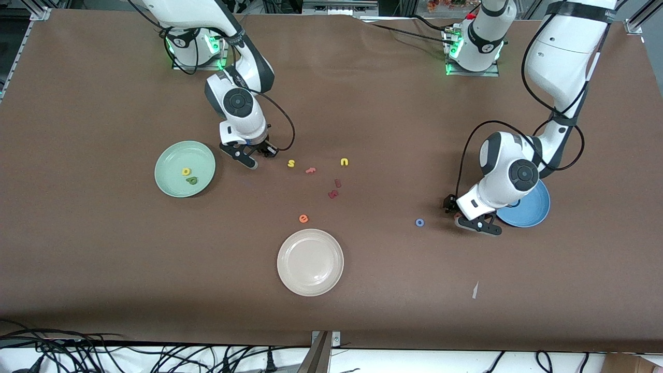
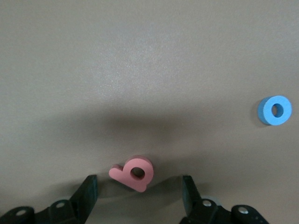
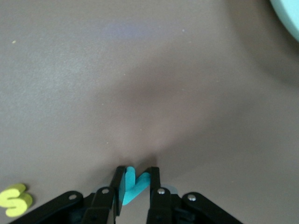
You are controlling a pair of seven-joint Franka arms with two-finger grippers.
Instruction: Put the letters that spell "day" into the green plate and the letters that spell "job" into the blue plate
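Observation:
My right gripper point(image 1: 260, 155) point(image 3: 135, 170) is low at the table beside the green plate point(image 1: 171, 155) point(image 3: 289, 11), shut on the teal "y" point(image 3: 133, 184). In that plate lie the yellow "a" point(image 1: 186, 171) and the dark green "d" point(image 1: 192, 181). My left gripper point(image 1: 466, 217) point(image 2: 139, 183) hangs open next to the blue plate point(image 1: 533, 212). The salmon "b" point(image 2: 133, 172) lies flat on the table between its fingertips, touching neither. The blue "o" point(image 1: 419, 223) point(image 2: 274, 110) lies a short way off toward the right arm's end.
A yellow "s" point(image 1: 291, 163) point(image 3: 15, 200), a salmon "f" point(image 1: 310, 170), a yellow "u" point(image 1: 344, 162), two dark red pieces point(image 1: 335, 189) and an orange "e" point(image 1: 303, 218) lie mid-table. A beige-white plate point(image 1: 310, 282) sits nearer the front camera.

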